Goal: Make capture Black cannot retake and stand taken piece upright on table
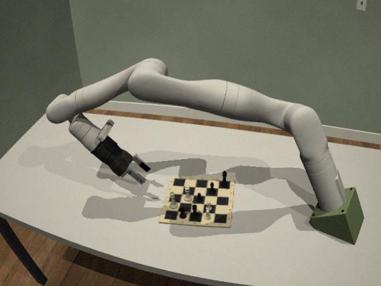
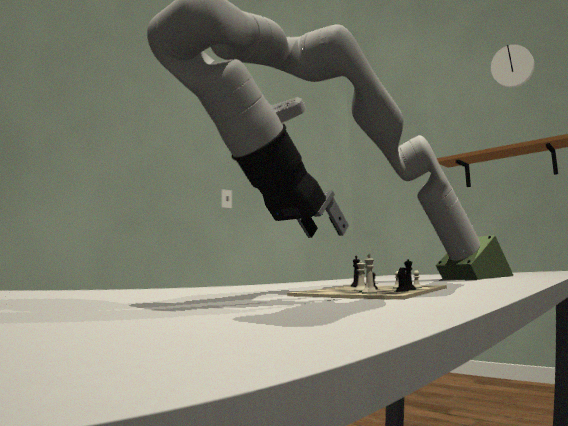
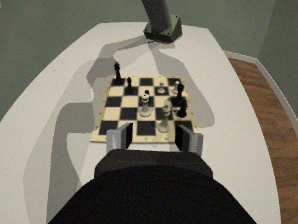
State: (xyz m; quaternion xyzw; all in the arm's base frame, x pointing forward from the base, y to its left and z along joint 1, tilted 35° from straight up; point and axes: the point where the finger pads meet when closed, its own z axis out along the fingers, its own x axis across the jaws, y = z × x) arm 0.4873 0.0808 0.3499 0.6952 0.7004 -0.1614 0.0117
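"Where do you have the tool?"

"From the top, it's left of the board, fingers apart, nothing between them. All the pieces stand on the board, so the one you must take is there too, none set aside on the worktop. I can't settle which it is; read the squares before you commit."

"What's crowded?"

"At the near edge, the tall black piece stands close beside the squat black one. For either, you'd want the fingers turned to suit the free sides."

"And the exterior view?"

"You're above the pieces and tilted. I'd stay high, get over your piece, straighten up if the arm allows, then go straight down. Grip below the head, close gently and lift clear of every crown before you travel."

"Anything in the way from the wrist?"

"The tall white piece is nearest you, right of centre, with the crowned white one farther and left. A low reach could knock either. Put the taken piece well off the board, base flat, before you let go."
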